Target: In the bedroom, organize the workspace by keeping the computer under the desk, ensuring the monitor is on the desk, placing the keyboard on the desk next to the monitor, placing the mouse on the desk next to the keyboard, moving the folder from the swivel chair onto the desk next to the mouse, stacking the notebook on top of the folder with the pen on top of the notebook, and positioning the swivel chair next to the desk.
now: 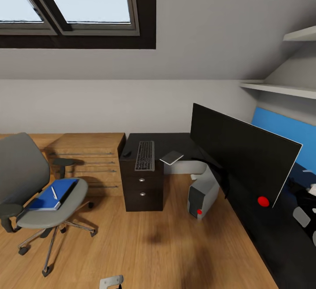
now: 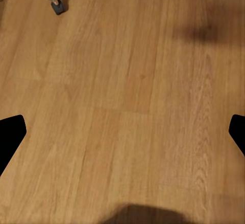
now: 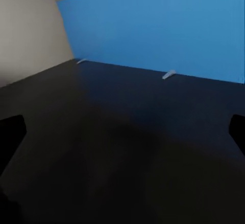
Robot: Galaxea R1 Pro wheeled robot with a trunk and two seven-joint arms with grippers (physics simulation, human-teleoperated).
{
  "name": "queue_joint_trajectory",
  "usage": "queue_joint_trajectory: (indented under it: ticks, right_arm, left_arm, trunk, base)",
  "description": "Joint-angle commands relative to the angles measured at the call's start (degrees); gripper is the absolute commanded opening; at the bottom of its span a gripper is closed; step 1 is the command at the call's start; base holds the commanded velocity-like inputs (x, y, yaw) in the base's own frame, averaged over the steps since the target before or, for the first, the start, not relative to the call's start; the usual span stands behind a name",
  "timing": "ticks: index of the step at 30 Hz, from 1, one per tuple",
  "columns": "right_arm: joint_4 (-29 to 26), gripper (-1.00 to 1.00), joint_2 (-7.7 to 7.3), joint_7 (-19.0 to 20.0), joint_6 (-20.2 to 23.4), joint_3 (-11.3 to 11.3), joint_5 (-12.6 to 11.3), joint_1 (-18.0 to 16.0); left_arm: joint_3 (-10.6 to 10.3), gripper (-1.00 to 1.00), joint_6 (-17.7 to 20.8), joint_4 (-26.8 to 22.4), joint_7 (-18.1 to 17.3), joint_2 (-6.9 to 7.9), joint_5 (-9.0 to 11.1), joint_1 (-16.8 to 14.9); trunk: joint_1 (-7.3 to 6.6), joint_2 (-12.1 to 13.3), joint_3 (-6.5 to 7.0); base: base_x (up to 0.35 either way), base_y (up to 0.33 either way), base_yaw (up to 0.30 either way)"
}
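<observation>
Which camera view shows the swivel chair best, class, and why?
The head view: the whole chair shows there, seat, backrest, armrests and base, with a blue folder and pen on its seat. The left wrist view catches one leg and caster on the floor; the right wrist view faces the desk.

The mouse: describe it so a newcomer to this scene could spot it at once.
Find the dark desk under the sloped wall. At its left end lies the keyboard; the mouse sits just left of it, small, black, rounded and keyless.
</observation>
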Motion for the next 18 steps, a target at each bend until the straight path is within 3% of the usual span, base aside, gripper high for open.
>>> queue_joint_trajectory:
  ticks: [1, 2, 3, 11, 14, 16, 18]
  right_arm:
    - [0.1, 1.0, 0.0, 0.3, -0.2, 0.3, -0.2, -0.1]
    - [0.1, 1.0, 0.05, 0.9, -0.2, 0.3, 0.8, -0.1]
    - [0.2, 1.0, 0.17, 2.3, -0.2, 0.3, 3.7, -0.1]
    - [0.3, 1.0, 0.96, 3.3, -0.2, 0.2, 7.6, 0.0]
    - [0.3, 1.0, 1.17, 3.7, -0.3, 0.2, 10.7, 0.0]
    - [0.4, 1.0, 1.24, 5.8, -0.3, 0.2, 12.8, 0.0]
    - [0.6, 1.0, 1.25, 7.3, -0.3, 0.2, 13.2, 0.0]
  left_arm:
    - [-0.5, 1.0, -0.3, 0.0, 0.4, 0.05, 0.6, -0.1]
    - [-0.5, 1.0, -0.3, 0.0, 0.4, 0.04, 0.6, -0.1]
    - [-0.5, 1.0, -0.3, 0.0, 0.3, 0.03, 0.6, -0.1]
    - [-0.5, 1.0, -0.3, 0.0, 0.3, 0.03, 0.6, -0.1]
    - [-0.5, 1.0, -0.3, 0.0, 0.3, 0.03, 0.6, -0.1]
    - [-0.5, 1.0, -0.3, 0.0, 0.3, 0.03, 0.6, -0.1]
    - [-0.5, 1.0, -0.3, 0.0, 0.3, 0.03, 0.6, -0.1]
  trunk:
    - [0.0, 0.0, -0.07]
    - [0.0, 0.0, -0.07]
    - [0.0, 0.0, -0.07]
    - [0.0, 0.0, -0.07]
    - [0.0, 0.0, -0.07]
    - [0.0, 0.0, -0.07]
    - [0.0, 0.0, -0.07]
  base:
    - [0.0, 0.0, 0.0]
    - [0.0, 0.0, 0.0]
    - [0.0, 0.0, 0.0]
    - [0.0, 0.0, 0.0]
    - [0.0, 0.0, 0.0]
    - [0.0, 0.0, 0.0]
    - [0.0, 0.0, 0.0]
